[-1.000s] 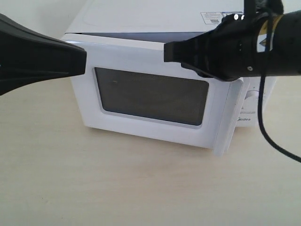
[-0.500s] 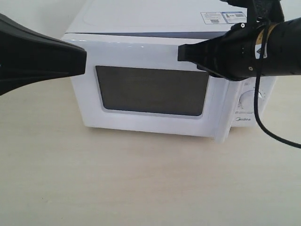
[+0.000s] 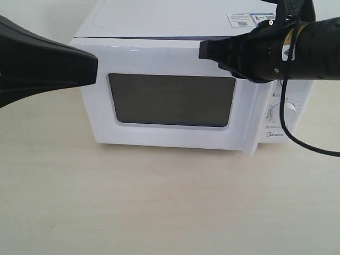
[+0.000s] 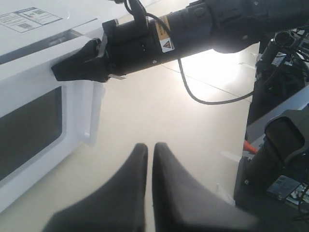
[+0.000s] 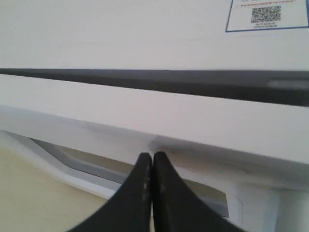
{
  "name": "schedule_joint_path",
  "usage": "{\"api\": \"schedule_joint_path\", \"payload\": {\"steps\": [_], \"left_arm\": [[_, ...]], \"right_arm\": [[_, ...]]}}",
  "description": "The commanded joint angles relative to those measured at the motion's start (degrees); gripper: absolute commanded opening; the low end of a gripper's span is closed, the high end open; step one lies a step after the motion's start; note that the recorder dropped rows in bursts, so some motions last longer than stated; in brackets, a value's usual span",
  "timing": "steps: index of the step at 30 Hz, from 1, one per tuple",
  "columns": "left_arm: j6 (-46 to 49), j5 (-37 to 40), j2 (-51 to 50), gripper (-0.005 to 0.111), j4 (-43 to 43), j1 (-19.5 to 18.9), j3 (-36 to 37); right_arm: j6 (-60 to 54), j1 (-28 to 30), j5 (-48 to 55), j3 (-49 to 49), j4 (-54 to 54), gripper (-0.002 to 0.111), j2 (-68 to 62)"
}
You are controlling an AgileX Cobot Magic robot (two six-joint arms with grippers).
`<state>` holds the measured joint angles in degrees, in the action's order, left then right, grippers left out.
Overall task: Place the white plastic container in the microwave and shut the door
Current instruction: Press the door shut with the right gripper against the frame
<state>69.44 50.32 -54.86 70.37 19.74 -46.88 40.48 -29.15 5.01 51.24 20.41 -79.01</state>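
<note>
On the bench [image 3: 159,212]: microwave [image 3: 159,21] with its door [image 3: 101,122] closed or nearly so.
The left hand [image 3: 93,66], fingers together and empty, hangs apart from the microwave. The right hand [image 3: 202,50], fingers pressed together and holding nothing, touches the door's upper front. Where the white plastic container lies cannot be told.

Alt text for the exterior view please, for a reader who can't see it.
The shut right gripper rests its tip against the upper front of the door, closed or nearly so, of a white microwave. The left gripper hovers at the microwave's left, above a pale table.
</note>
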Motion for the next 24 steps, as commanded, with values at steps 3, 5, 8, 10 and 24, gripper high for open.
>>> {"api": "schedule_joint_path", "payload": {"steps": [3, 5, 8, 10, 24], "left_arm": [[-0.41, 0.05, 0.46, 0.004, 0.52, 0.27, 0.27], [-0.41, 0.05, 0.46, 0.004, 0.52, 0.27, 0.27], [-0.41, -0.05, 0.46, 0.004, 0.52, 0.27, 0.27], [-0.41, -0.05, 0.46, 0.004, 0.52, 0.27, 0.27], [-0.41, -0.05, 0.46, 0.004, 0.52, 0.27, 0.27]], "right_arm": [[-0.04, 1.31, -2.37, 0.91, 0.43, 0.0, -1.95], [-0.05, 1.31, -2.33, 2.1, 0.43, 0.0, -3.04], [-0.05, 1.31, -1.8, 4.19, 0.43, 0.0, -4.5], [-0.05, 1.31, -1.8, 4.7, 0.43, 0.0, -4.52], [-0.27, 1.2, 2.8, 7.17, 0.43, 0.0, -5.51]]}}
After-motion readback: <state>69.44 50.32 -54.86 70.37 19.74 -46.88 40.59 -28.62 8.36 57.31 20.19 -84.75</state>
